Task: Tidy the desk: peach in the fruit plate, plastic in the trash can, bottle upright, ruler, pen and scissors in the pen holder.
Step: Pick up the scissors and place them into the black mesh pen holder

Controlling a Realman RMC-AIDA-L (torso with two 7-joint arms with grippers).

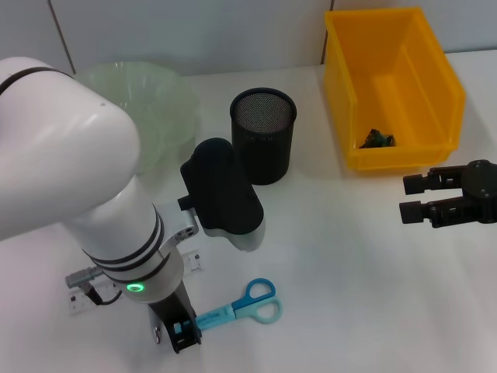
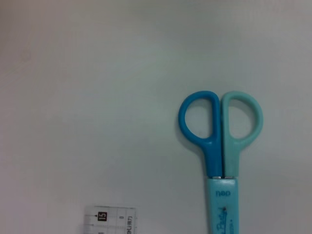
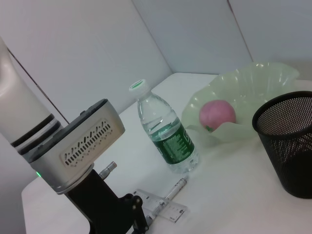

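Note:
The blue and teal scissors (image 1: 247, 305) lie on the white desk in front of me, their blades in a teal sheath (image 2: 224, 204). My left gripper (image 1: 183, 331) is down at the sheath's tip. The black mesh pen holder (image 1: 264, 134) stands behind them. The clear ruler (image 3: 165, 209) and a pen (image 3: 175, 187) lie beside the left arm. The bottle (image 3: 167, 130) stands upright. The pink peach (image 3: 217, 113) lies in the green fruit plate (image 1: 151, 97). Dark plastic (image 1: 377, 140) lies in the yellow bin (image 1: 404, 155). My right gripper (image 1: 414, 197) is open and empty, hovering at the right.
My left arm's white elbow and black wrist (image 1: 177, 308) hide the bottle and most of the ruler from the head view. The ruler's end (image 2: 109, 219) shows in the left wrist view beside the scissors.

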